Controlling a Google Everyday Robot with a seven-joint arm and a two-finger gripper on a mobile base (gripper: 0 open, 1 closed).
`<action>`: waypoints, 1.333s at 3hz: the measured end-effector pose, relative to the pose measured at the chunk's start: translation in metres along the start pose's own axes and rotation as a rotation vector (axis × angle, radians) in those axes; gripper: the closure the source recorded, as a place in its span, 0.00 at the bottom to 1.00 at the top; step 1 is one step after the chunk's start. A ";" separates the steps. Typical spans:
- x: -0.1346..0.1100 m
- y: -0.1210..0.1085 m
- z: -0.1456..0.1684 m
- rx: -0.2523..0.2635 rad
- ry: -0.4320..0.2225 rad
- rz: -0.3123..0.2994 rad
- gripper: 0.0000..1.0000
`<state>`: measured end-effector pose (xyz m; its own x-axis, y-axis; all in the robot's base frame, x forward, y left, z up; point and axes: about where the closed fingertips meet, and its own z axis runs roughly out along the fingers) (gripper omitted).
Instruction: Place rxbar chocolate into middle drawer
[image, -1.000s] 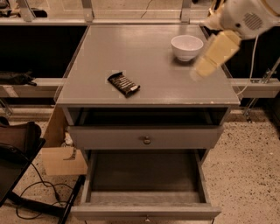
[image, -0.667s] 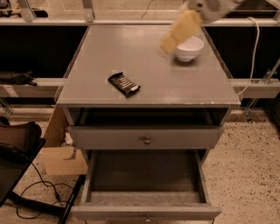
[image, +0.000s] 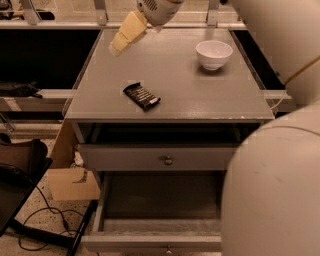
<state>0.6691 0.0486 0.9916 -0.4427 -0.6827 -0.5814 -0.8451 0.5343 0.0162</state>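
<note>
The rxbar chocolate, a flat black-wrapped bar, lies on the grey cabinet top near its front left. The middle drawer is pulled open below, its dark inner floor showing. My gripper hangs above the back left of the cabinet top, well behind and above the bar, with nothing seen in it. My arm fills the right side of the view and hides the drawer's right part.
A white bowl stands at the back right of the top. The upper drawer with a round knob is slightly open. A cardboard box, a black chair and cables are on the floor at the left.
My gripper has swung from the right, past the bowl, to the back left of the cabinet top. The arm now covers the right of the view. The bar has not moved.
</note>
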 end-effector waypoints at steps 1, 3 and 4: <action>-0.007 0.007 0.008 -0.011 0.003 0.014 0.00; 0.027 -0.025 0.044 0.062 0.126 -0.051 0.00; 0.055 -0.044 0.049 0.106 0.191 -0.056 0.00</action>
<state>0.6969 0.0116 0.9194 -0.4534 -0.7895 -0.4138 -0.8382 0.5355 -0.1033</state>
